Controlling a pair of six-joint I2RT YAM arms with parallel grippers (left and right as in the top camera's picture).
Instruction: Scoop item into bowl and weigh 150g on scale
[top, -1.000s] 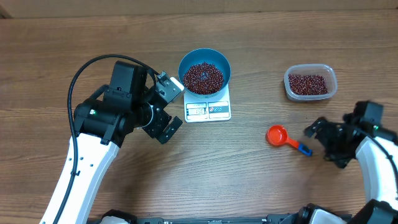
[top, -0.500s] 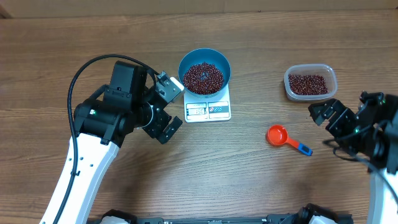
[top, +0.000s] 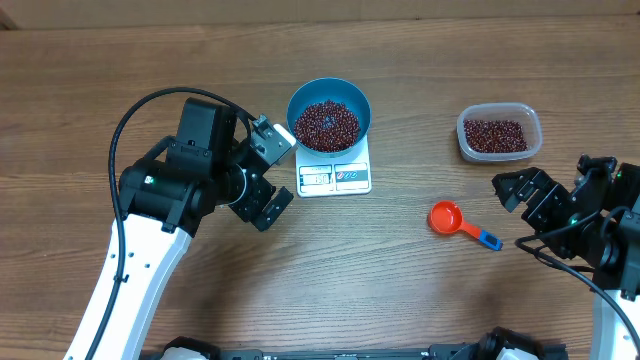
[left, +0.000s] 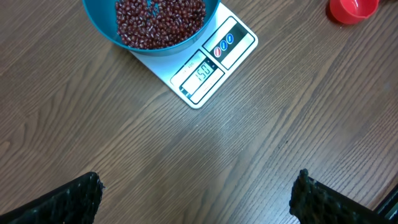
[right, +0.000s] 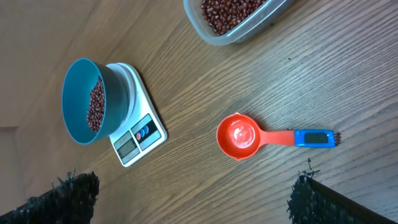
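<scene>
A: Checking L gripper (top: 288, 170) first?
B: Fingers spread wide, empty, just left of scale (top: 335, 177), mid-worktop.
A: Beans (top: 327, 124)?
B: Piled in blue bowl (top: 330, 86) on scale's far half.
A: Rest?
B: Red scoop (top: 447, 217) lies flat; clear tub (top: 463, 132) w/ more beans nr far-right edge. R gripper (top: 520, 200) wide apart, empty, beside scoop handle.

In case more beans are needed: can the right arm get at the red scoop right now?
Probably yes. The right gripper is open and empty; the scoop lies close beside it, handle toward it, nothing between.
</scene>
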